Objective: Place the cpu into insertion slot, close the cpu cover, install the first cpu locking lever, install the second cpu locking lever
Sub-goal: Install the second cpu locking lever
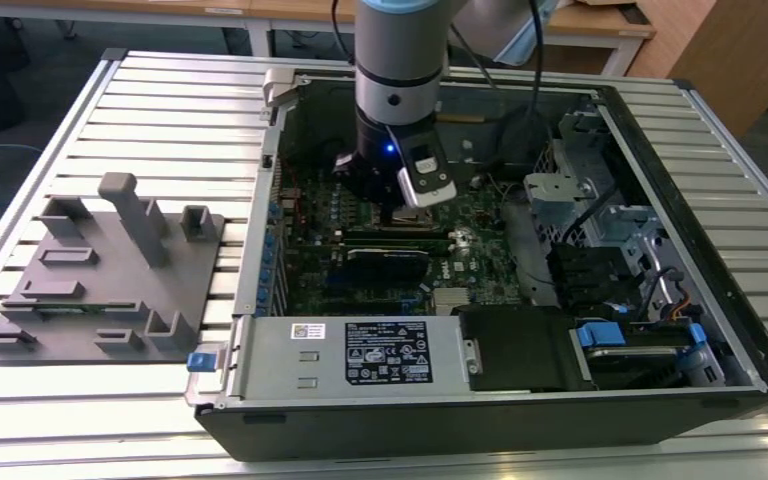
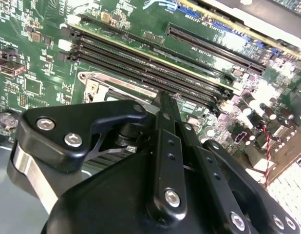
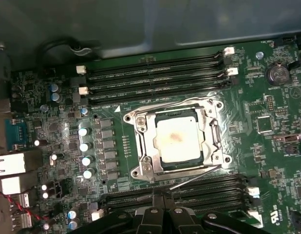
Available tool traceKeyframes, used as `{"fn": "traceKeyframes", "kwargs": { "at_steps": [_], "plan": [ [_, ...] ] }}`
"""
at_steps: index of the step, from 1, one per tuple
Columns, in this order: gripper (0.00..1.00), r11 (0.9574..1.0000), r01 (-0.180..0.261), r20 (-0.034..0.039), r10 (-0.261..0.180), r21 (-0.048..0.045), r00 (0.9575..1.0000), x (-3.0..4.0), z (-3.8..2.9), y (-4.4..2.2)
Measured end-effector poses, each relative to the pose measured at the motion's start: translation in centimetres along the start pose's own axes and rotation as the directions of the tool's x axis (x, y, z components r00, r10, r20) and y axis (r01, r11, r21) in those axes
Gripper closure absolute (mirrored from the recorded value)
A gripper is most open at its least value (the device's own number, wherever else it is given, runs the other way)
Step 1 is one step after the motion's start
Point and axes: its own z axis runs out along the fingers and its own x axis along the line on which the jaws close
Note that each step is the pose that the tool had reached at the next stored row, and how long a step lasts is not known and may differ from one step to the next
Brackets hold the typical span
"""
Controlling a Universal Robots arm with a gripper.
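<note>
Slatted metal table (image 1: 144,120) carries an open computer case (image 1: 518,400) with a green motherboard (image 3: 282,161) inside. On that board, in the first wrist view, the cpu (image 3: 177,141) sits in the insertion slot (image 3: 216,139) with the cpu cover (image 3: 146,146) lying down around it. The gripper (image 3: 162,210) hangs close over the memory slots (image 3: 155,73) just beside the socket, touching and holding nothing visible; its fingers are shut.

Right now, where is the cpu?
In the first wrist view the cpu sits in the insertion slot, framed by the cpu cover, between two banks of memory slots.
</note>
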Motion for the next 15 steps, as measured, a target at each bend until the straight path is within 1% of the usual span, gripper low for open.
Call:
{"fn": "traceKeyframes", "kwargs": {
  "at_steps": [3, 6, 10, 15],
  "plan": [
    [0.90, 0.9999, 0.013, -0.0010, -0.013, -0.0022, 0.9999, 0.01, 0.34, -0.02],
    [0.90, 0.9998, 0.019, -0.0014, -0.019, -0.0021, 0.9998, 0.01, 0.39, -0.02],
    [0.90, 0.9998, 0.019, -0.0015, -0.019, -0.0034, 0.9998, 0.10, 0.48, 0.18],
    [0.90, 0.9996, 0.028, -0.0022, -0.028, -0.0051, 0.9996, 0.36, 0.73, 0.22]
  ]
}}
